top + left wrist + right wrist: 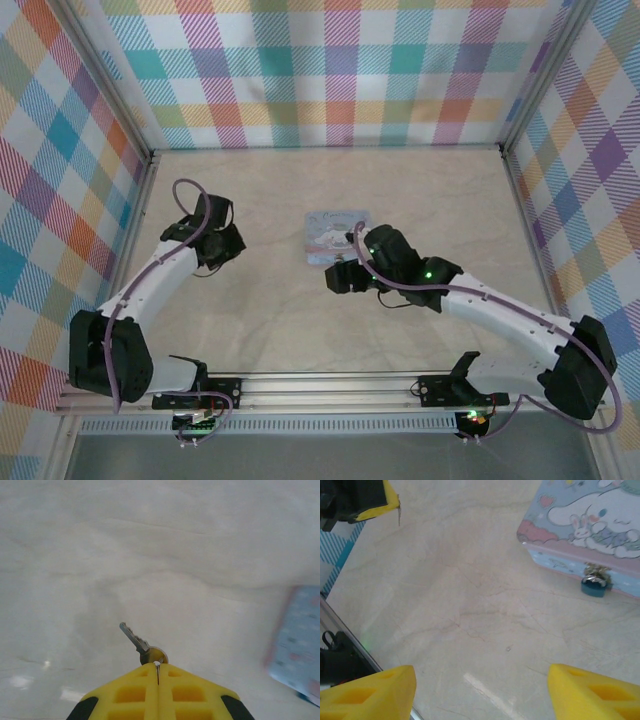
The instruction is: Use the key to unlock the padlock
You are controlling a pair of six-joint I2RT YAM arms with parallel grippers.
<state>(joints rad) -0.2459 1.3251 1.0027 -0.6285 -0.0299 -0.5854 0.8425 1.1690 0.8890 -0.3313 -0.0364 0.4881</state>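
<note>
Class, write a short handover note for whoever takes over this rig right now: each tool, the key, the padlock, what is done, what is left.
Tools: the left tool is shut on the key, blade pointing ahead. The right tool is open and holds nothing.
Things: the padlock hangs at the front latch of the tin, apart from both tools.
Done: key in grip.
Left: bring key to padlock, insert, turn.

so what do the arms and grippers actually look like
Both the left arm and right arm have white links, black joints and a lilac cable running alongside. The left gripper and right gripper have yellow fingers with rectangular recesses.
</note>
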